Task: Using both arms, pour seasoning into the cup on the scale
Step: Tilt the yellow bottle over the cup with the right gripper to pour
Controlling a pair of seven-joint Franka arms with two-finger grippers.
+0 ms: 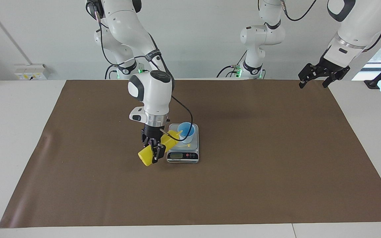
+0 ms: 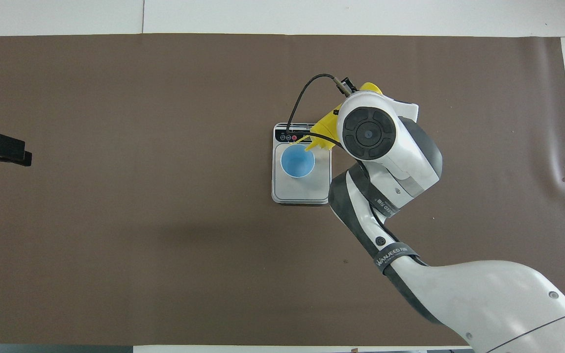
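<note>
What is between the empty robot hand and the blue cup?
Nothing but bare brown mat. In the facing view, the left gripper waits open over the mat's corner, and no object lies on the stretch from there to the cup on the scale.
</note>
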